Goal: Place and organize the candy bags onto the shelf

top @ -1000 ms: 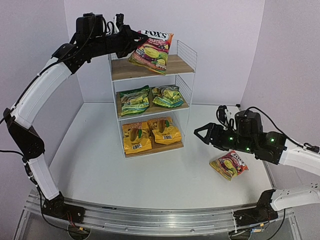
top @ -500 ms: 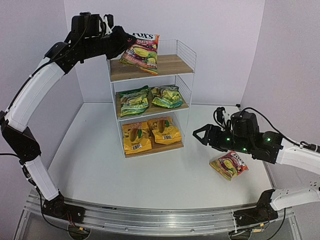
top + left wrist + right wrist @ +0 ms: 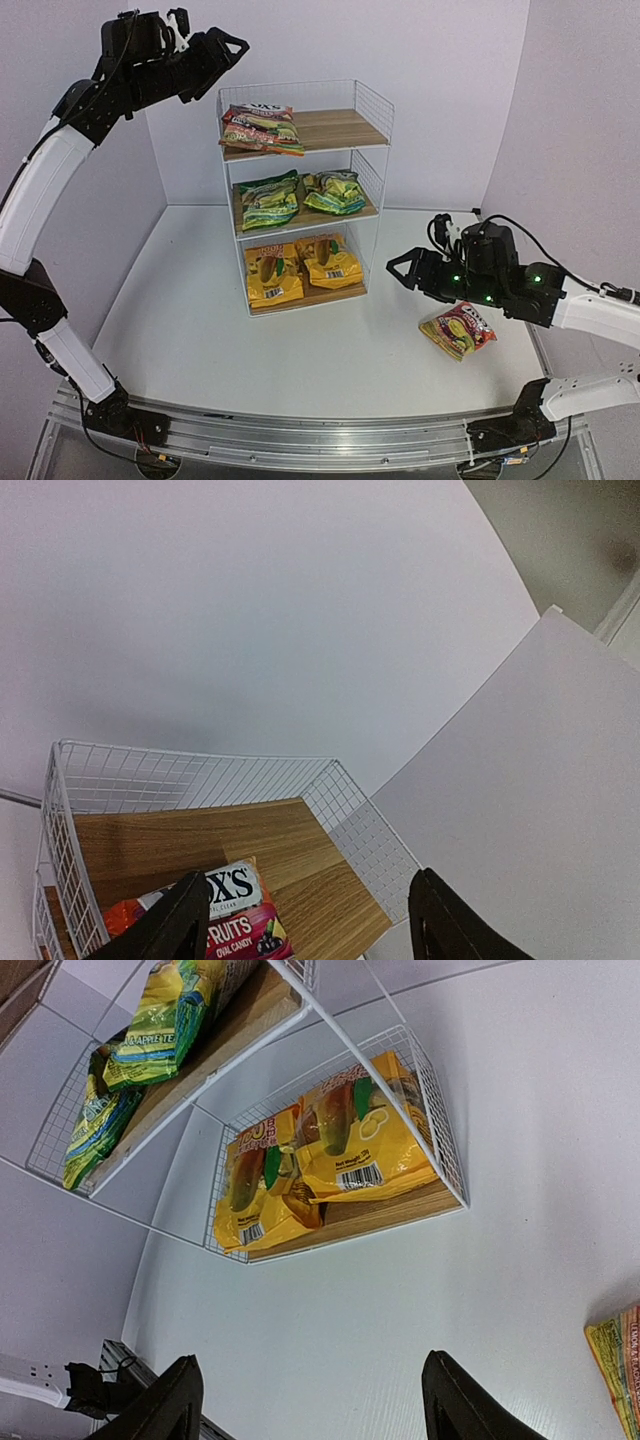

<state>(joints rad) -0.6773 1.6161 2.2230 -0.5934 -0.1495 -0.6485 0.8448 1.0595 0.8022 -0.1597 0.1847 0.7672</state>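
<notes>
The shelf (image 3: 340,128) stands at the back of the table. One red candy bag (image 3: 260,128) lies flat on the left of its top board (image 3: 300,850). Two green bags (image 3: 268,203) (image 3: 335,192) fill the middle tier and two yellow bags (image 3: 272,272) (image 3: 330,262) the bottom one. My left gripper (image 3: 232,55) hovers open and empty up and to the left of the top tier, with that red bag (image 3: 235,920) below its jaws. A second red bag (image 3: 458,331) lies on the table under my right arm. My right gripper (image 3: 396,272) hangs open and empty, facing the shelf's bottom tier (image 3: 380,1215).
White walls close in behind the shelf and on both sides. The right half of the top board is bare wood. The shelf's wire side panel (image 3: 372,110) rises on the right. An aluminium rail (image 3: 300,430) runs along the near edge.
My left gripper opened and let go of the red bag, which dropped flat onto the top board. The left arm then drew back up and to the left. The right arm stayed put.
</notes>
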